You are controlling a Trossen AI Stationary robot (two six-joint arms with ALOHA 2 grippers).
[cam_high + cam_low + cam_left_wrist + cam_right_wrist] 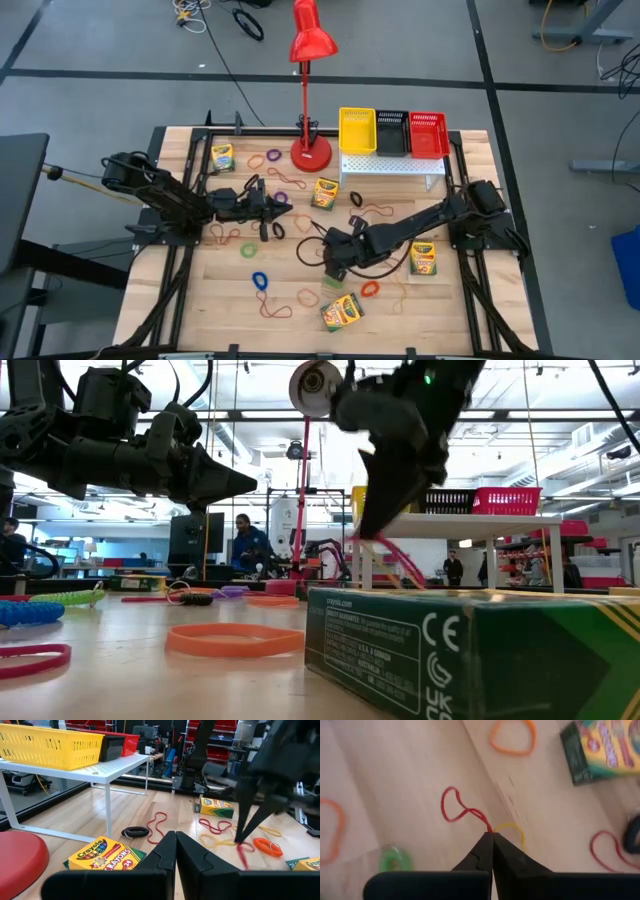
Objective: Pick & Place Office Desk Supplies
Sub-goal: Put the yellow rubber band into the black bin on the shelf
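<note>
My right gripper hangs over the middle of the table, shut on a thin red rubber band that trails below its tips. My left gripper waits shut and level at the left centre, touching nothing. Yellow-and-green crayon boxes lie flat on the table at the far left, centre, right and near edge. Loose bands in orange, green, blue and yellow lie scattered around them. My right gripper pinches one end of the red band's loop between its two fingertips, coming steeply from above. The rest of the loop hangs slack below the fingers. Whether its lower end rests on the table I cannot tell.
At the far edge a white perforated stand carries yellow, black and red baskets. A tall red desk lamp stands to its left. A black coiled band lies near the centre crayon box.
</note>
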